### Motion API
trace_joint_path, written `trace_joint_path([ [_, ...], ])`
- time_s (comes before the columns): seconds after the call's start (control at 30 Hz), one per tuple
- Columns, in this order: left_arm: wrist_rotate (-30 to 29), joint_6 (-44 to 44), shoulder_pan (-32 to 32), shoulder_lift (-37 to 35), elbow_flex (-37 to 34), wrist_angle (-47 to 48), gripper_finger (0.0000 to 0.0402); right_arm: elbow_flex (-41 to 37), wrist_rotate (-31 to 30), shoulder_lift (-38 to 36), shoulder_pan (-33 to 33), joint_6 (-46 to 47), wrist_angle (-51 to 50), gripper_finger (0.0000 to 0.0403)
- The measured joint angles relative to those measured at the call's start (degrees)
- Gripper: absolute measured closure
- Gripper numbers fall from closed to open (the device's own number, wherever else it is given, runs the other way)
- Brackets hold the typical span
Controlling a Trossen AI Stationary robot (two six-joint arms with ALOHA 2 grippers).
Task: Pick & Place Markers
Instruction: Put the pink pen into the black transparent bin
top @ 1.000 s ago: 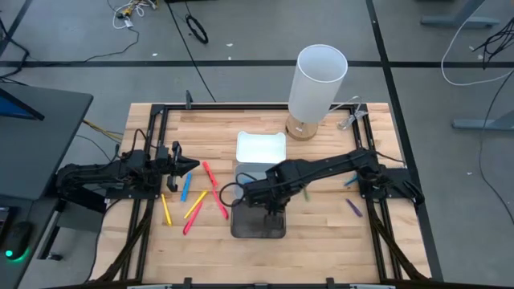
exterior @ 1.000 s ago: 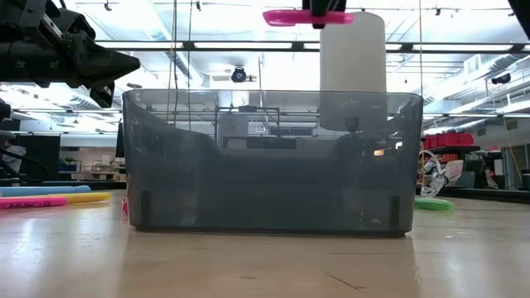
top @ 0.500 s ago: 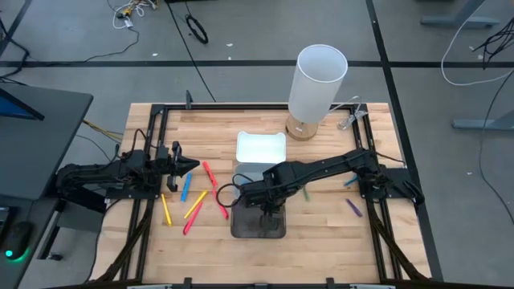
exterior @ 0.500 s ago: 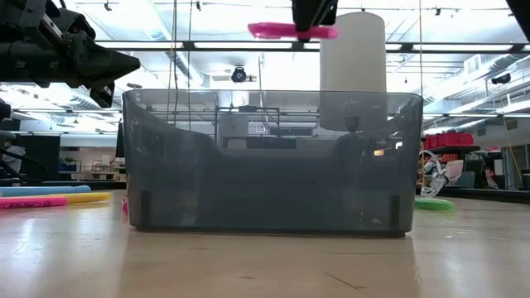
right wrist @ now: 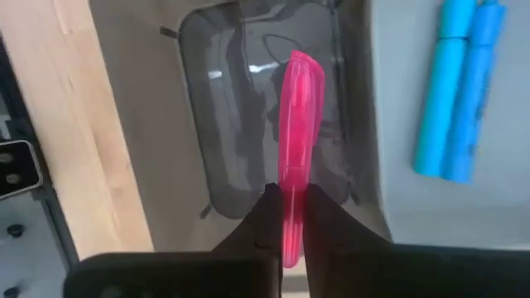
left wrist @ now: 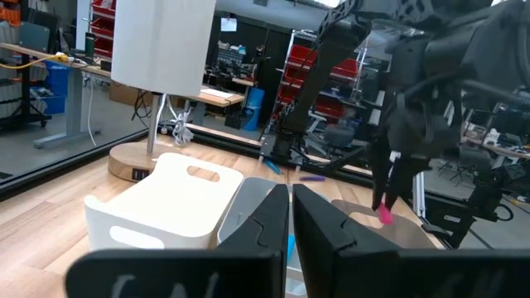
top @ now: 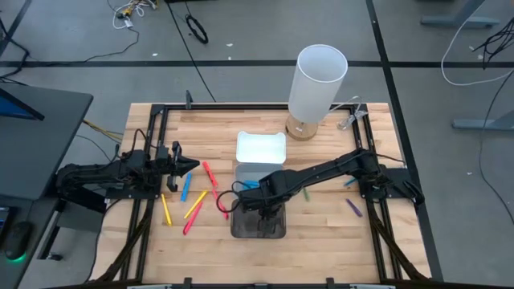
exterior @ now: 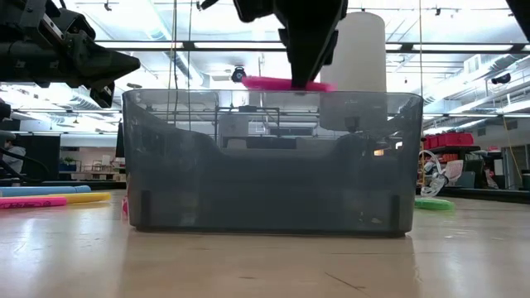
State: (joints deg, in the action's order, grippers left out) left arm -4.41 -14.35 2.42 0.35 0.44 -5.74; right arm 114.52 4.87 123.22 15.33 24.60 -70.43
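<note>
My right gripper (top: 261, 198) hangs over the dark grey tray (top: 259, 227) and is shut on a pink marker (exterior: 286, 84), which is level at the height of the tray's rim (exterior: 273, 93). The right wrist view shows the marker (right wrist: 296, 108) above the tray's floor (right wrist: 240, 141). My left gripper (top: 189, 166) waits, shut, over the table's left part. Below and beside it several markers lie flat on the wood: red (top: 209, 172), blue (top: 186, 187), orange (top: 195, 205), yellow (top: 166, 209). My right gripper pinches the pink marker between its two fingers (right wrist: 258, 222), which lie across it and come from above, pointing down. They sit on the marker's body (right wrist: 291, 186), toward one end. The marker is lifted clear and lies level over the dark tray.
Behind the dark tray stand a pale grey tray (top: 250, 173) holding two blue markers (right wrist: 460, 91) and a white tray (top: 261, 147). A white lamp (top: 317, 84) stands at the far edge. Green (top: 305, 193), blue (top: 351, 182) and purple (top: 353, 207) markers lie on the right.
My right gripper has come straight down toward the dark tray, staying shut on the pink marker. The marker kept level and sank from well above the tray to the height of its rim.
</note>
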Motion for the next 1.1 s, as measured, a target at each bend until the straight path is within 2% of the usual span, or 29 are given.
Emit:
trace_joint_path([
  [0.43,0.0,0.0,0.0,0.0,0.0,0.0,0.0378,-8.0,0.7,0.8,0.0,-3.0,9.8,0.0389],
  [0.77,0.0,0.0,0.0,0.0,0.0,0.0,0.0378,-8.3,0.7,5.6,0.1,-5.7,10.3,0.0389],
  [1.1,0.0,0.0,0.0,0.0,0.0,0.0,0.0378,-8.3,1.4,6.9,0.3,-7.1,11.0,0.0389],
])
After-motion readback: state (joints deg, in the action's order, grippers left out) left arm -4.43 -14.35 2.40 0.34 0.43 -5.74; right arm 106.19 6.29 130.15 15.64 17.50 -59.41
